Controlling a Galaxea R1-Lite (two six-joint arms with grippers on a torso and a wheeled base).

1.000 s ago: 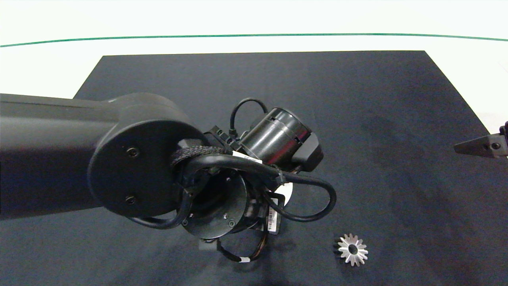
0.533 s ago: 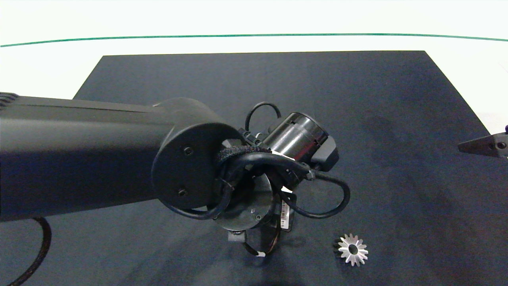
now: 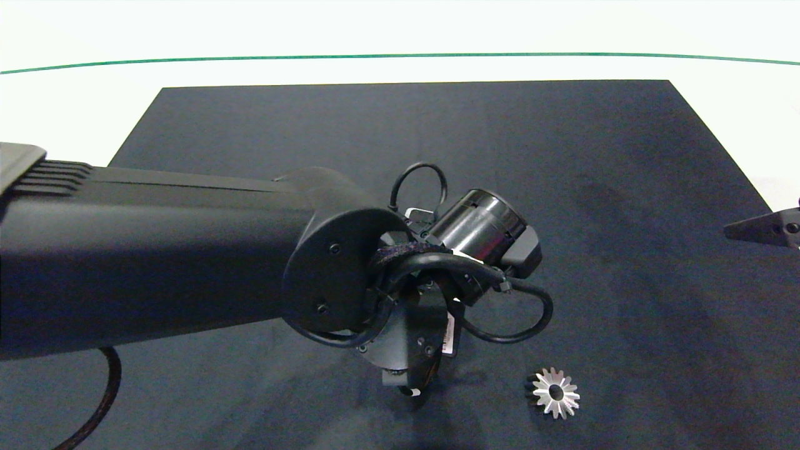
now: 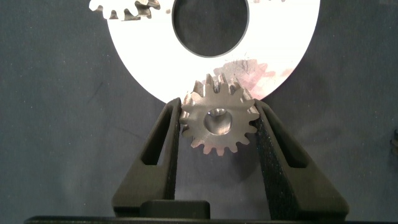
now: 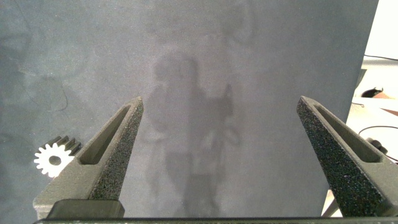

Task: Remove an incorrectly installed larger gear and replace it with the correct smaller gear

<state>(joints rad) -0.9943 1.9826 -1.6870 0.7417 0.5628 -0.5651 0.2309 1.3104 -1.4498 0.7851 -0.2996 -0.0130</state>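
Observation:
In the left wrist view my left gripper is shut on the smaller gear, a silver gear with short blunt teeth. The gear hangs over the near rim of a white ring plate. Two other small gears sit on that plate's far side. In the head view the left arm's wrist hides the gripper and the plate. The larger gear, with its long pointed star teeth, lies flat on the mat at the front right, also seen as the larger gear. My right gripper stands open at the right edge with nothing between its fingers.
A dark mat covers the middle of the white table. A green line runs across the table's far side. The left arm's cable loop hangs beside its wrist. One right finger pokes in at the mat's right edge.
The left arm has reached further right and its wrist has turned downward, covering the white plate that showed a second ago. The larger gear has stayed put, and the right gripper has drawn back slightly to the right.

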